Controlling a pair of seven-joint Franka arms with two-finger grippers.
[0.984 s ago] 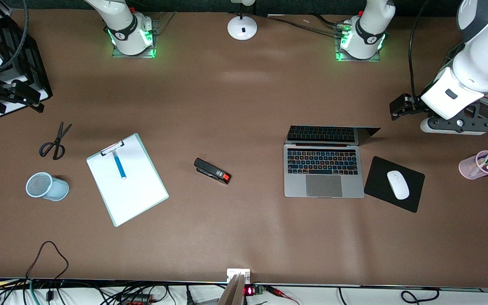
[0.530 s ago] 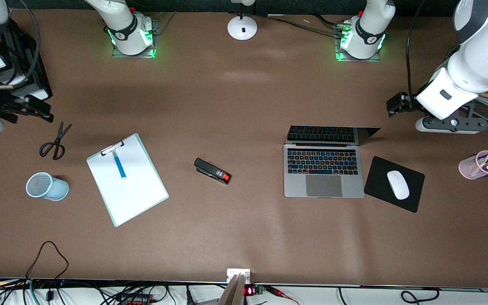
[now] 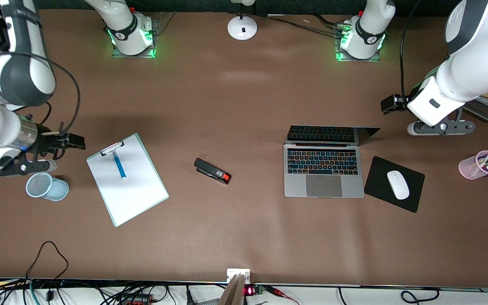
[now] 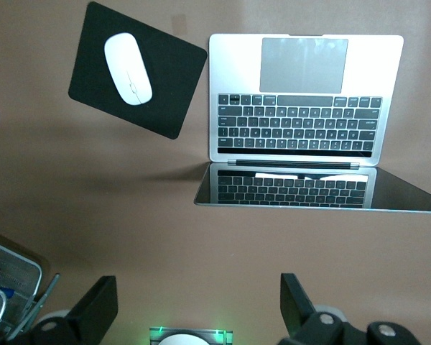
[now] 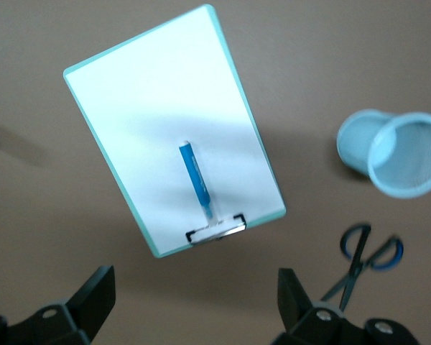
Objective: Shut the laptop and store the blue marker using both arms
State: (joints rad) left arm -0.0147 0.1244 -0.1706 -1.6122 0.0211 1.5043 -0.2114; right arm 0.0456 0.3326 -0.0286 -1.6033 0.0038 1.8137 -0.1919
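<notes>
The laptop (image 3: 323, 169) sits open in the right half of the front view, with its screen raised, and the black mouse pad (image 3: 394, 184) lies just beside it toward the left arm's end of the table. The left gripper (image 3: 390, 104) hangs in the upper right of the frame, over bare table near the upper right corner of the screen; in the left wrist view its fingers (image 4: 95, 310) stand wide apart and hold nothing. The lid's top edge runs across the frame, so I judge that this arm, the nearer one, must come over that edge and push it down toward the keys. The blue marker (image 3: 119, 165) lies on the white clipboard (image 3: 127, 178) at the left of the frame, its long axis nearly up and down, with one end near the clip. The right gripper (image 3: 73, 142) hovers just at the clipboard's upper left corner, beside the marker, also open and empty. The light-blue mesh cup (image 3: 46, 186) stands upright at the lower left. No brand or writing can be read anywhere.
</notes>
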